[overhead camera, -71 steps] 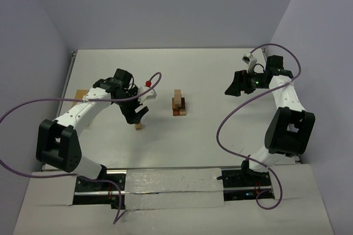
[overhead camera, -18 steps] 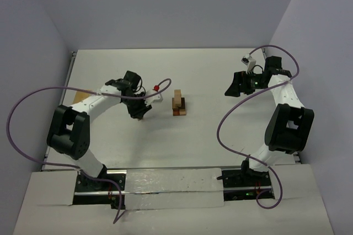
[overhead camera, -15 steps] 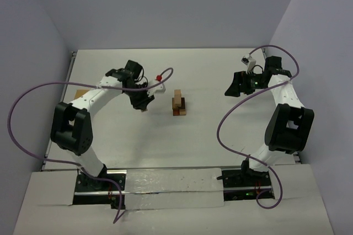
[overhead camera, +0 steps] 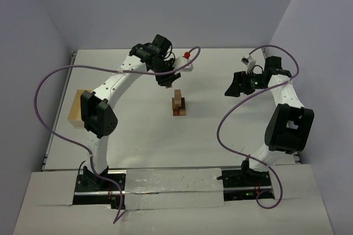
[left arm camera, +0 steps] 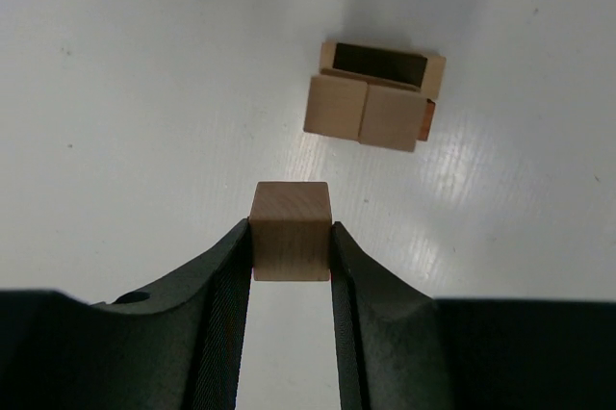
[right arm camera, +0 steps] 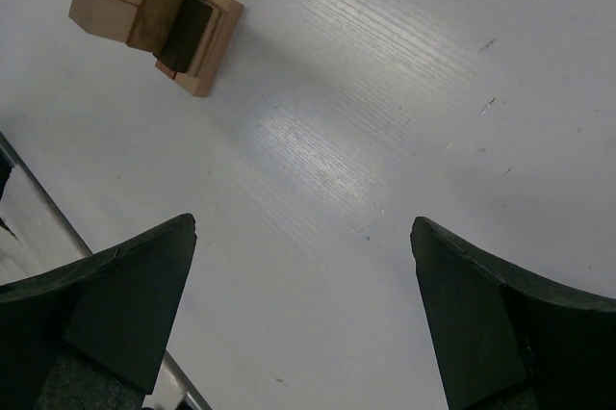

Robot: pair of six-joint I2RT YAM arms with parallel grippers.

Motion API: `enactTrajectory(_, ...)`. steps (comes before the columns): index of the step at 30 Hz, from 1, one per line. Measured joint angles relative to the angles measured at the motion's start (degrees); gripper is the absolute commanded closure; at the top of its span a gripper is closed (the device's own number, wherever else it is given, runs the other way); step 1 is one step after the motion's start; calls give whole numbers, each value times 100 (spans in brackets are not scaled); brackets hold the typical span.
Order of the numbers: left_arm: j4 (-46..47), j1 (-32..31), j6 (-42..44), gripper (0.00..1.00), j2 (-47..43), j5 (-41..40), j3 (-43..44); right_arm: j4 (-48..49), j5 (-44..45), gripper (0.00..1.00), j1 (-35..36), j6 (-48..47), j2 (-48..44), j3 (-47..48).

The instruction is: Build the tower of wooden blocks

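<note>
The tower (overhead camera: 178,103) stands mid-table: tan bricks on top, reddish-brown and dark ones below. In the left wrist view the tower (left arm camera: 375,100) lies ahead, with two tan tops side by side and a dark block behind them. My left gripper (overhead camera: 167,84) hovers just behind and above it, shut on a light tan wood block (left arm camera: 290,231) held end-on between the fingers. My right gripper (overhead camera: 230,88) stays far right, wide open and holding nothing. The right wrist view catches the tower (right arm camera: 154,18) at the upper left.
A larger pale wooden box (overhead camera: 76,106) sits at the table's left edge. Purple cables loop beside both arms. The table's metal edge (right arm camera: 58,227) crosses the lower left of the right wrist view.
My left arm has swung up and to the right, carrying the tan block from left of the tower to just behind it. The right arm has not moved.
</note>
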Motion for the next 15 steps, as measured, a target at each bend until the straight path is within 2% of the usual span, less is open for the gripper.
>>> enactTrajectory(5, -296, -92, -33, 69, 518, -54, 649, -11, -4, 0, 0, -2, 0, 0)
enactTrajectory(15, -730, -370, 104, 67, 630, -62, 764, -34, -7, 0, 0, -4, 0, 0)
